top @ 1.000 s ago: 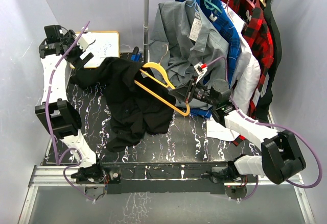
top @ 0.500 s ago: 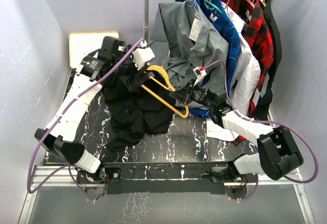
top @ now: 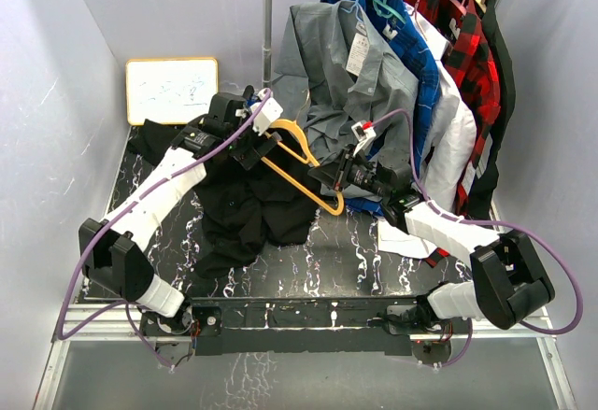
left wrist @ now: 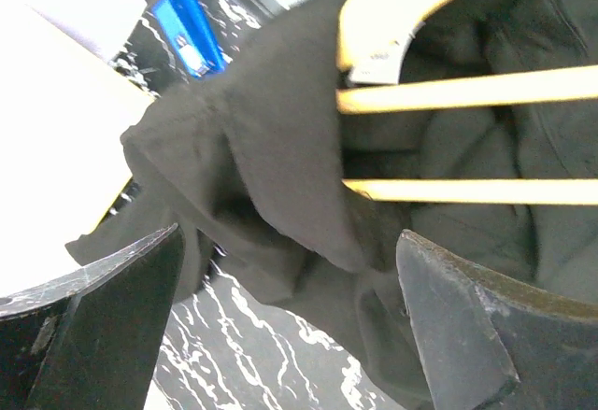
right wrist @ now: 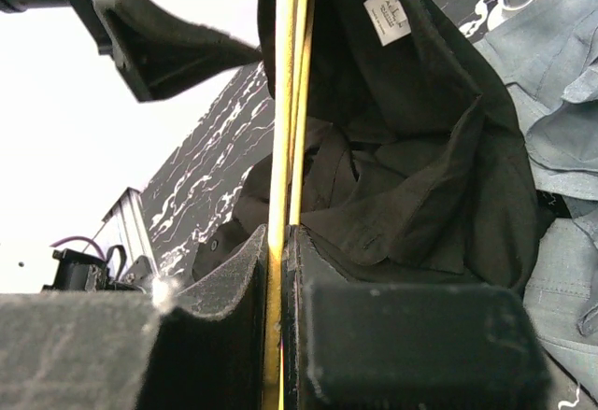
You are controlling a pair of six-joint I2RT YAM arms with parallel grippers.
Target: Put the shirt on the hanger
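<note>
Black marbled table [top: 346,251] | left gripper [top: 250,144] wide, shirt [top: 252,205] ahead of its fingers | right gripper [top: 329,175] clamps hanger [left wrist: 486,86]

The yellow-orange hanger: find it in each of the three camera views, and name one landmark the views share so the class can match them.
Top external: the hanger sits mid-picture, slanting over the black shirt.
Left wrist: two pale bars at the upper right, in front of the cloth.
Right wrist: edge-on, a vertical strip left of centre, running down between the jaws.
Shared landmark: the black shirt, seen with it in all three.
</note>
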